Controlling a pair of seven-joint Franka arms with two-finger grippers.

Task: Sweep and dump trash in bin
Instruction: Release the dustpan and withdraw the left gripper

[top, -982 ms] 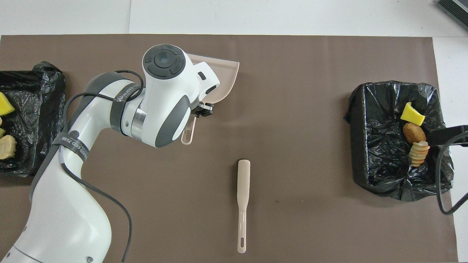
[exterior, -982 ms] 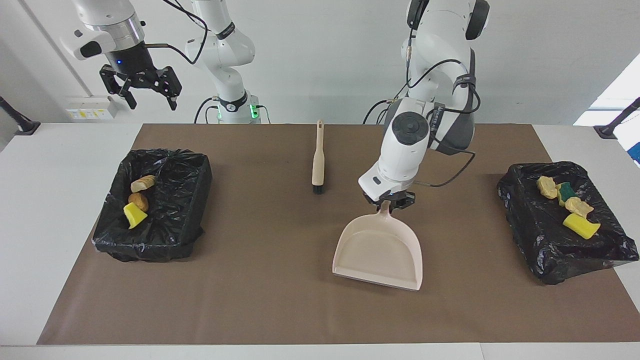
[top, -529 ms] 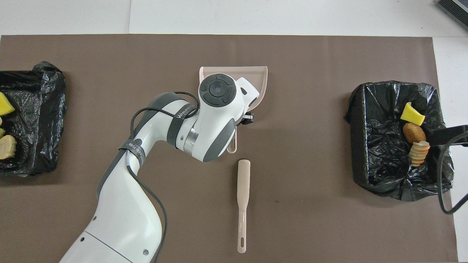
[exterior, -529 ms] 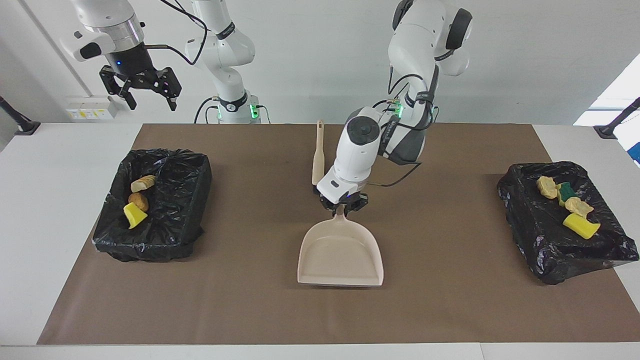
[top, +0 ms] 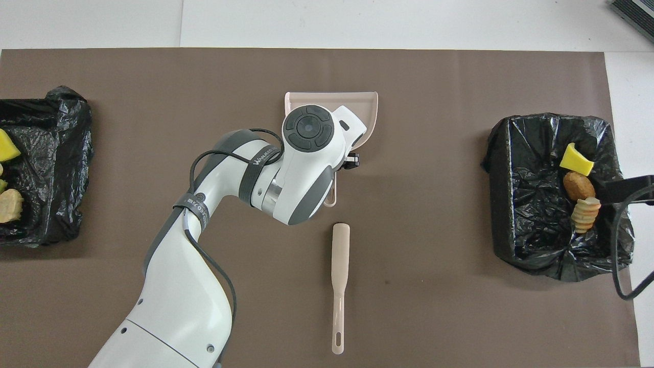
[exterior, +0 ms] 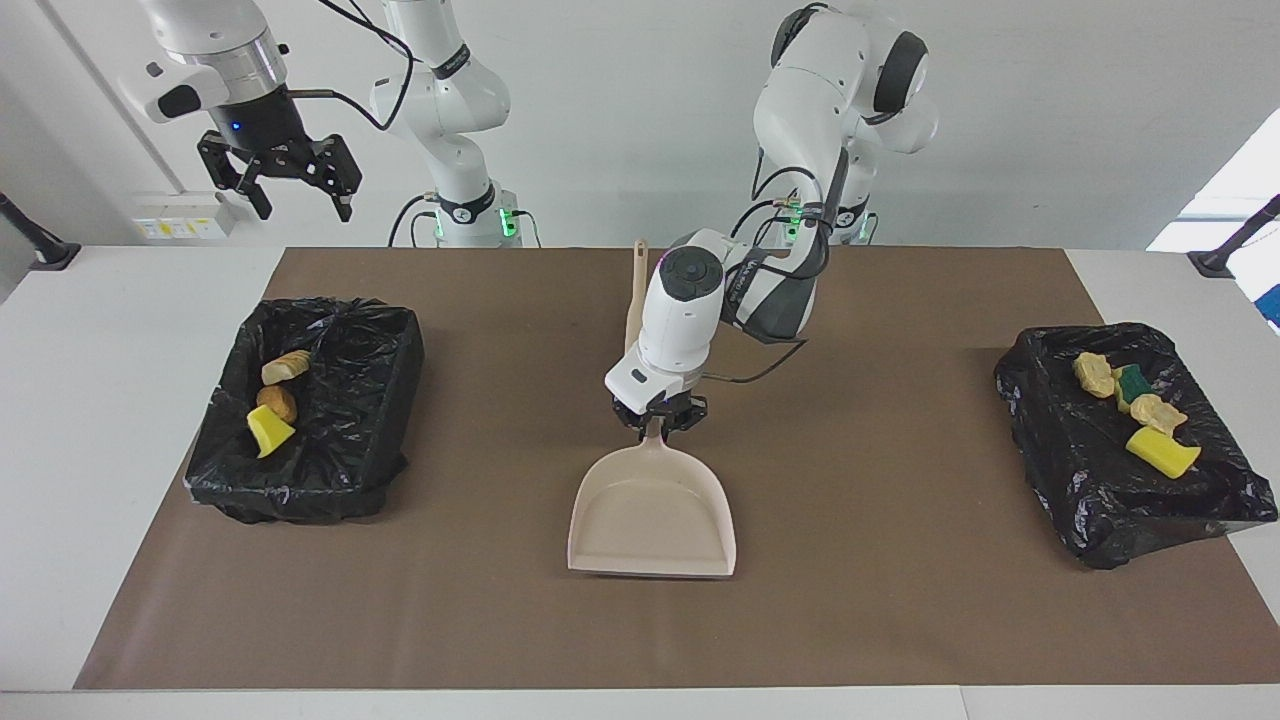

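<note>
Facing view, read across from the right arm's end of the table. Your right gripper (exterior: 296, 183) waits in the air with its fingers spread apart and nothing in them. Below it, a black-lined bin (exterior: 390, 350) near the table's edge holds three pieces of trash (exterior: 270, 430). At mid-table the empty dustpan (exterior: 652, 510) lies flat on the brown mat (exterior: 900, 600); the left gripper (exterior: 655, 418) sits at its handle, but you cannot tell whether the fingers clamp it or have parted. The brush (top: 340, 266) lies just beside it, toward the robots. A second lined bin (exterior: 1060, 500) at the left arm's end holds more trash. No trash shows on the mat, so the step in hand looks like putting the dustpan down; next, lift the left gripper straight up.
</note>
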